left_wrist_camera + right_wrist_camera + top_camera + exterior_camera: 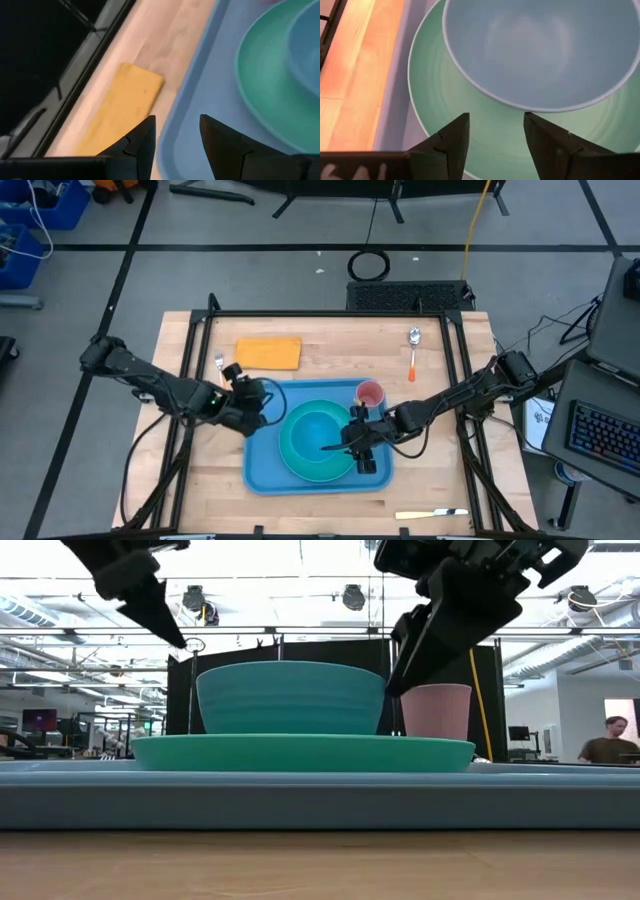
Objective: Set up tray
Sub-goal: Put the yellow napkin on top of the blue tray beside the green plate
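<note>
The light-blue tray (262, 472) lies flat on the wooden table. A teal plate (296, 463) sits on it, carrying a teal bowl (318, 430), with a pink cup (370, 393) upright at the tray's far right corner. My left gripper (262, 408) hovers open above the tray's left rim (172, 125), one finger on each side of it. My right gripper (340, 446) hovers open over the plate's right part (470, 115), pointing at the bowl (540, 45). In the low view only the left gripper stands clear above the dishes.
An orange napkin (268, 353) lies on the table beyond the tray's far left corner, with a fork (219, 363) left of it. An orange-handled spoon (413, 350) lies far right. A knife (430, 514) lies near the table's near edge. A person (605, 745) stands in the room behind.
</note>
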### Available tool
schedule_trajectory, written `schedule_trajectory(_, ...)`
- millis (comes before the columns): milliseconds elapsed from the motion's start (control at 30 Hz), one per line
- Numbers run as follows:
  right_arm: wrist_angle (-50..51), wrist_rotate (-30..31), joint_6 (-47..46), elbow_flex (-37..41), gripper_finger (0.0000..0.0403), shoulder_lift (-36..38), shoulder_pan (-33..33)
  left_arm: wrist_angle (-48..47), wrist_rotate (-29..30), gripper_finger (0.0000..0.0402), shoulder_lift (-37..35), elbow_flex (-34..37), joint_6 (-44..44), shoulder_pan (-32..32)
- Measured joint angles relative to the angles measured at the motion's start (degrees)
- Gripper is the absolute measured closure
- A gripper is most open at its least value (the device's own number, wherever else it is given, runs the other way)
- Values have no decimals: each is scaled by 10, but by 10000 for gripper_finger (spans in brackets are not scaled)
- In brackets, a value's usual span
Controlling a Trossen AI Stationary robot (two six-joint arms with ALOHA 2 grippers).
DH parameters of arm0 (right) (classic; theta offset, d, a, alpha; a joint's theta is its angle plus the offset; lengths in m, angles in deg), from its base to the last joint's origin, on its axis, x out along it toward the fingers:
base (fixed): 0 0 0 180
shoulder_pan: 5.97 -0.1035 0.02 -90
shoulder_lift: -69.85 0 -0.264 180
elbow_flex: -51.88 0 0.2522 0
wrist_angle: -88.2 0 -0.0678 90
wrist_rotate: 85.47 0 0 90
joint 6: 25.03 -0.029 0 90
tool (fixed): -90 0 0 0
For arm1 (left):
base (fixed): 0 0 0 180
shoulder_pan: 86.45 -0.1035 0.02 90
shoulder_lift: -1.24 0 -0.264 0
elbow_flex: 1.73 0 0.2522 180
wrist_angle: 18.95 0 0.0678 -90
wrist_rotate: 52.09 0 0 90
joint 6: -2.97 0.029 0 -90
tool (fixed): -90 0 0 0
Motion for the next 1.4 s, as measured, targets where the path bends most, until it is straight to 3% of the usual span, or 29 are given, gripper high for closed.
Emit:
schedule_trajectory(333,15,19,2,0,222,33,-19,-5,-52,243,0,0,82,-106)
schedule_trajectory(567,37,47,1,0,222,62,-39,-3,-107,243,7,3,200,-186)
schedule_trajectory(767,40,54,6,0,222,67,-47,30,-75,243,39,33,289,-252)
schedule_trajectory(1000,47,62,5,0,222,66,-49,45,-133,243,71,74,383,-312)
schedule_trajectory(1233,45,62,4,0,222,66,-49,56,-241,243,92,84,419,-355)
schedule_trajectory(1400,44,62,4,0,222,66,-49,52,-243,243,108,87,454,-367)
